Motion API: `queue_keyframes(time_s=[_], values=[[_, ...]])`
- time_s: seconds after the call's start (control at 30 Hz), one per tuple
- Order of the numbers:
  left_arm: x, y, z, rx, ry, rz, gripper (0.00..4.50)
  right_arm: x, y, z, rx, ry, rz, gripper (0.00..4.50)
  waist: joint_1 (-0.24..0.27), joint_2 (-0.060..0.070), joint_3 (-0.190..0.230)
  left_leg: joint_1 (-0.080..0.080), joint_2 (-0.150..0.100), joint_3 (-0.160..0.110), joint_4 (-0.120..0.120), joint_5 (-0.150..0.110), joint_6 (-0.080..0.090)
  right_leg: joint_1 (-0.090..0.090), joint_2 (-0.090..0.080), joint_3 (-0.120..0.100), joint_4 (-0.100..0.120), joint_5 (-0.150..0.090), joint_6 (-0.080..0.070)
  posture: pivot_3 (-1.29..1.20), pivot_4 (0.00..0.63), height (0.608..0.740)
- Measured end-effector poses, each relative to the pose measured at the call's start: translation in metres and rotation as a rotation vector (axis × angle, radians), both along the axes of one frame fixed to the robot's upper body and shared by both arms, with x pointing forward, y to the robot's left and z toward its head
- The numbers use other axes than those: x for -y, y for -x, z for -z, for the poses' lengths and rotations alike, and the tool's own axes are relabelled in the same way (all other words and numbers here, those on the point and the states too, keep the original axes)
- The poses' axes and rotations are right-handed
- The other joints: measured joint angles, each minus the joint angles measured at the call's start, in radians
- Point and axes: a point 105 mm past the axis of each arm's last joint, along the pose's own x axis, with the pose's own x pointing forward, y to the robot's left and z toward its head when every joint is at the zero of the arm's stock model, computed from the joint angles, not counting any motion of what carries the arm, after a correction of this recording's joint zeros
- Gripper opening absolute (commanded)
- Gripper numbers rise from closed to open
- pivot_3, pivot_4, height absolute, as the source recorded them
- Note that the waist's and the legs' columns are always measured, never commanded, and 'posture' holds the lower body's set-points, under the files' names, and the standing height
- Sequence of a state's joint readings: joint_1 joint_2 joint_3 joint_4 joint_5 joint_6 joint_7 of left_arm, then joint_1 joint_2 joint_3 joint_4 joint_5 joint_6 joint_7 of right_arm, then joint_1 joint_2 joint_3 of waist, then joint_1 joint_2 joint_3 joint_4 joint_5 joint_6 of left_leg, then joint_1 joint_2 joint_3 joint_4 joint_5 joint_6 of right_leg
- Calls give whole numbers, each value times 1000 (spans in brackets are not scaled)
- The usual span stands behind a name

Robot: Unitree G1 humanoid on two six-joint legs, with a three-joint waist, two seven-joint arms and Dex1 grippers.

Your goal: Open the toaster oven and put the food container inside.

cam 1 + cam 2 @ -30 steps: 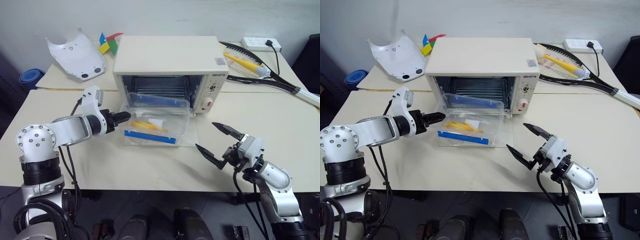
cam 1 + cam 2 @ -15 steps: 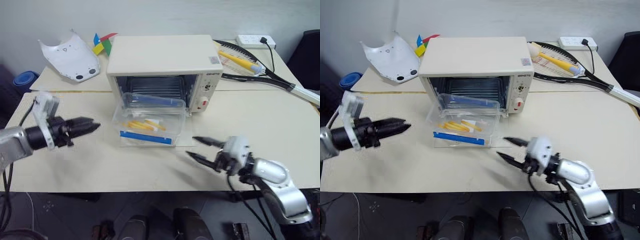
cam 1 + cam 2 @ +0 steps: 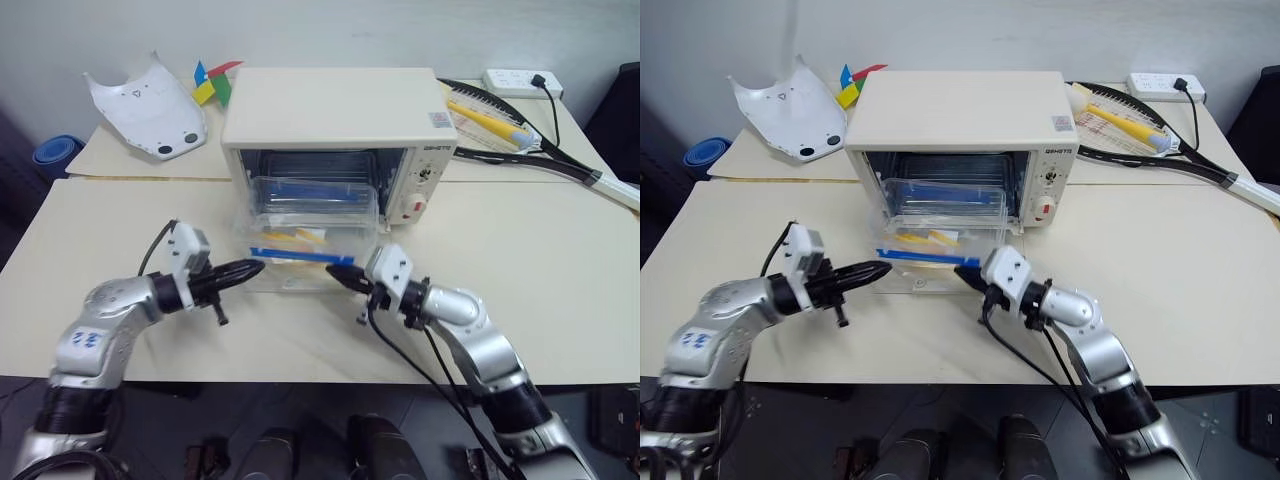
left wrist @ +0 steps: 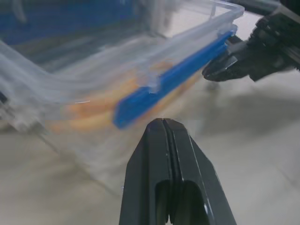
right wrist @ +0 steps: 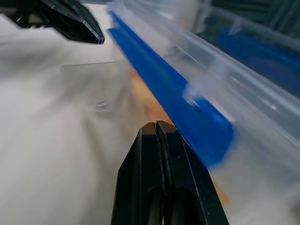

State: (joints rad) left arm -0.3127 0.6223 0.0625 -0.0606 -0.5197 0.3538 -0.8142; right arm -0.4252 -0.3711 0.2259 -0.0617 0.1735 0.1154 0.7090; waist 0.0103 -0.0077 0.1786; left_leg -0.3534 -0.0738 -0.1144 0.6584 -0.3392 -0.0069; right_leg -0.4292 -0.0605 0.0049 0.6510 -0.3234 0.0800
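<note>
The cream-white toaster oven (image 3: 335,110) stands at the back middle of the table, its glass door folded down flat. The clear food container (image 3: 310,215), with a blue strip (image 3: 295,257) along its near side and yellow-orange food inside, rests on that door, its far end at the oven mouth. My left gripper (image 3: 250,268) is shut, its tip at the container's near left corner. My right gripper (image 3: 342,277) is shut too, its tip at the near right corner below the blue strip (image 5: 173,101). Whether either tip touches the box is unclear. Neither holds anything.
A white curved shell (image 3: 150,100) and coloured paper pieces (image 3: 215,85) lie at the back left. A racket (image 3: 520,140) and a power strip (image 3: 515,83) lie at the back right. Bare tabletop (image 3: 540,240) stretches to the right of the oven.
Both grippers went from open to shut and swung in to the container's near edge. The container now sits a little farther toward the oven mouth.
</note>
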Motion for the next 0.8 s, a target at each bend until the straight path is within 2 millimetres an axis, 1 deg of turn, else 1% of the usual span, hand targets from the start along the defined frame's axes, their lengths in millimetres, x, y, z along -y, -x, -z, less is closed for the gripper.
queue_keyframes(time_s=[0.1,0.23,0.4,0.5,0.53,0.6,0.63,0.67,0.7,0.77,0.8], values=[[4,-19,6,-1,45,-90,0,3,-15,-3,28,9,32,39,-12,0,0,-2,0,0,4,-1,-1,-1,0,-1,3,0,0,0,150,740],[15,-36,1,20,125,-161,0,3,-33,1,29,1,79,39,-15,0,0,-1,0,0,6,0,-1,-1,0,0,6,0,0,0,150,740],[15,-58,-10,68,200,-272,0,-4,-48,-3,47,-45,126,39,-15,0,0,-2,-1,0,7,0,-1,-2,0,0,6,0,0,0,150,740],[11,-61,-14,118,172,-307,0,-6,-52,-4,64,-54,143,39,-17,0,0,-2,-1,0,6,0,-1,-2,0,0,6,0,0,0,150,740],[8,-59,-14,127,154,-301,0,-7,-51,-5,69,-55,137,39,-19,0,0,-2,-1,0,6,-1,-1,-3,0,0,6,0,0,0,150,740],[-1,-49,-13,126,103,-258,394,-6,-43,-10,70,-60,96,0,-26,0,0,-2,0,0,5,-1,-1,-3,0,0,6,0,0,0,150,740],[-8,-41,-13,121,81,-231,608,-1,-36,-12,70,-49,69,0,-29,0,0,-2,0,0,5,-1,-1,-3,0,0,6,0,0,0,150,740],[-17,-33,-14,118,55,-208,910,8,-29,-12,66,-31,46,0,-30,0,0,-2,0,-1,4,-1,-1,-3,0,0,5,0,0,0,150,740],[-29,-22,-15,115,21,-183,1221,20,-21,-12,57,-19,32,0,-30,0,0,-3,0,-1,4,-1,-1,-3,0,0,4,0,0,0,150,740],[-51,-2,-17,114,-30,-135,1810,48,-10,-11,31,5,43,0,-31,0,0,-3,0,-1,4,-2,0,-2,-1,0,3,0,0,0,150,740],[-58,9,-19,125,-46,-100,2130,63,-8,-10,17,15,66,0,-30,0,0,-2,0,-1,5,-2,0,0,-1,0,2,0,0,0,150,740]])
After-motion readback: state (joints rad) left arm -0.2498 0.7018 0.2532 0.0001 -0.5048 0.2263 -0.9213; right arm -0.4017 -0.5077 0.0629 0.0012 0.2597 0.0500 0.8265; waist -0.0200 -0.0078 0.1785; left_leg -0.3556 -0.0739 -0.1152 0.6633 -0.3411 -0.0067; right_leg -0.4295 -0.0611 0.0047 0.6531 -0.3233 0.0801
